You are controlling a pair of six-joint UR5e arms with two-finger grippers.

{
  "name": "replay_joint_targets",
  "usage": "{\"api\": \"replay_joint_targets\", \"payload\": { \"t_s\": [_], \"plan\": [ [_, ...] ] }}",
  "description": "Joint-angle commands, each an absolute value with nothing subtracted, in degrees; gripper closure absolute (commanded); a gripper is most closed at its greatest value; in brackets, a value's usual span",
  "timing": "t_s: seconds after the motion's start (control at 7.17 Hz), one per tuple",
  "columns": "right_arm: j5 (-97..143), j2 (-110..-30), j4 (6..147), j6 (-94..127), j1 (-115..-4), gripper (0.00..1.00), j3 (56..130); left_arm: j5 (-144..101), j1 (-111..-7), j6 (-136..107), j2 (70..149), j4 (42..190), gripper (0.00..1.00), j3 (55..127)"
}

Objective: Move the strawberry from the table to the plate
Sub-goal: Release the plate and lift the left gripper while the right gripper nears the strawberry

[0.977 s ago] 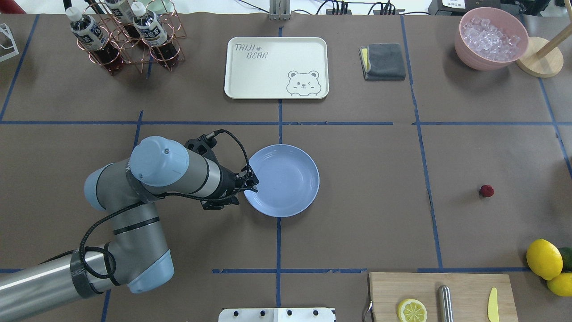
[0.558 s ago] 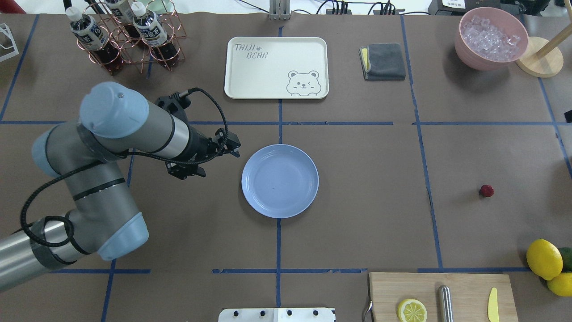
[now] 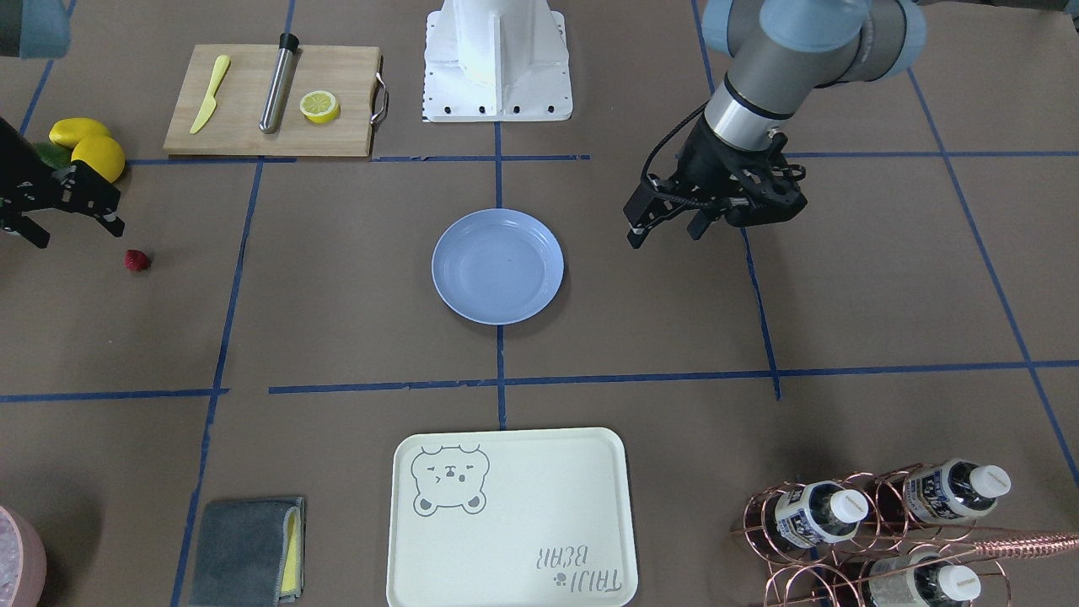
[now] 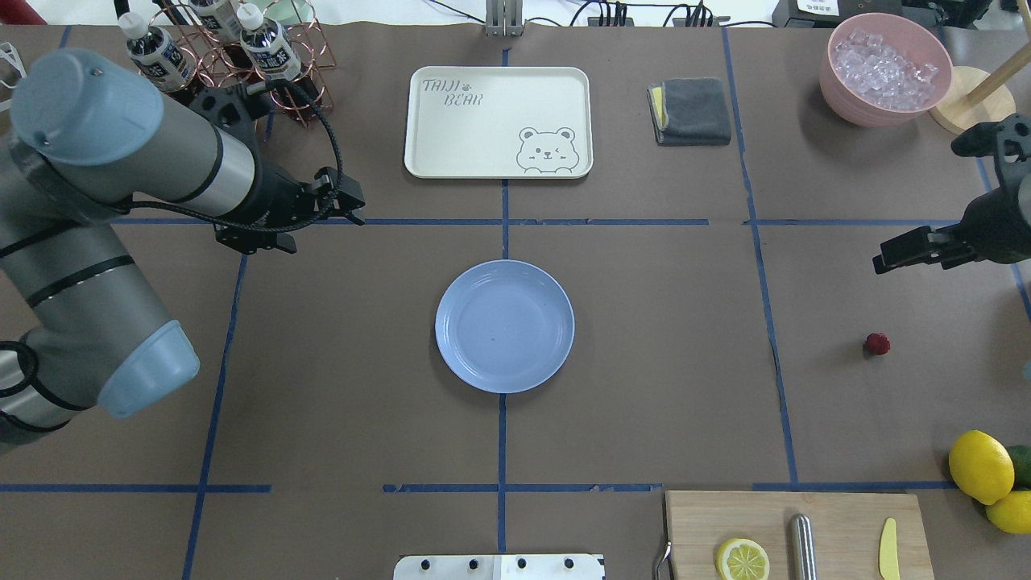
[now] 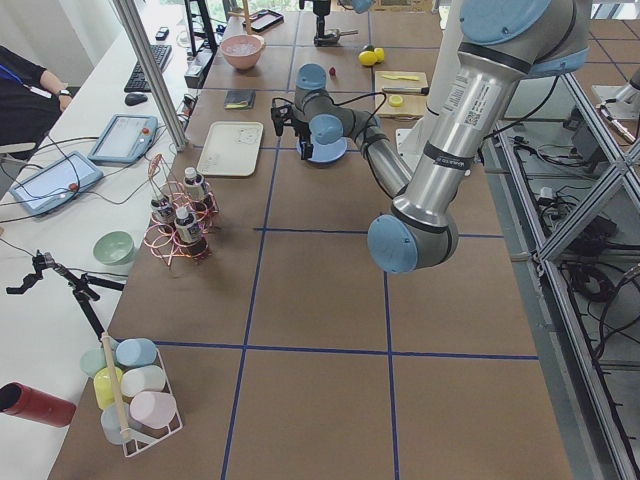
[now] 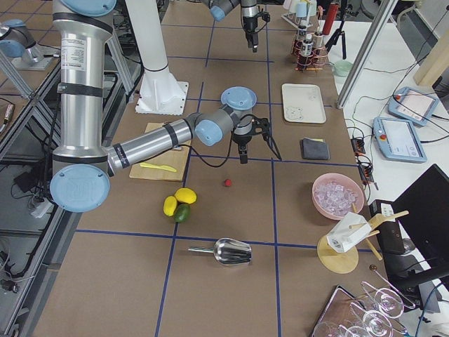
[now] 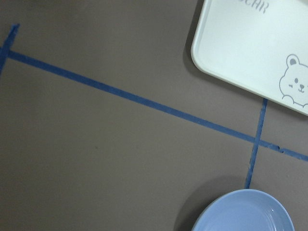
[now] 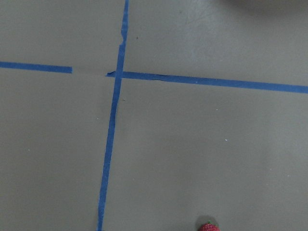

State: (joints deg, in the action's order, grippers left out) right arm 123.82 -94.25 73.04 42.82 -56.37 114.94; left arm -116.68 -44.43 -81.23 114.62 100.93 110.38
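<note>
The strawberry, small and dark red, lies on the brown table at the right, and also shows in the front view and at the bottom edge of the right wrist view. The light-blue plate sits bare at the centre. My right gripper hangs open a little beyond the berry, apart from it. Well left of the plate, my left gripper is raised, open and holds nothing.
A cream bear tray and a grey cloth lie at the far side. Front right are a cutting board with a lemon half and whole lemons. A pink bowl of ice and a bottle rack occupy the far corners.
My left gripper has drawn back from the plate's left rim, up and to the far left. My right gripper has come into view at the right edge. Plate and strawberry have not moved.
</note>
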Motion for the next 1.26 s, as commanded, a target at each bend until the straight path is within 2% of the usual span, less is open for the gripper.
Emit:
{"api": "replay_joint_targets", "payload": {
  "t_s": [0.0, 0.56, 1.12],
  "plan": [
    [114.6, -94.0, 68.0, 47.8, -48.1, 0.0, 113.3, -116.7, -46.0, -77.7, 114.0, 98.8, 0.0, 111.2],
    [115.8, -94.8, 67.8, 42.3, -48.3, 0.0, 106.7, -116.7, -45.9, -77.3, 113.9, 98.8, 0.0, 110.7],
    [116.7, -96.4, 67.9, 42.2, -48.0, 0.02, 105.0, -116.7, -45.8, -77.3, 114.0, 98.8, 0.0, 110.7]
  ]
}}
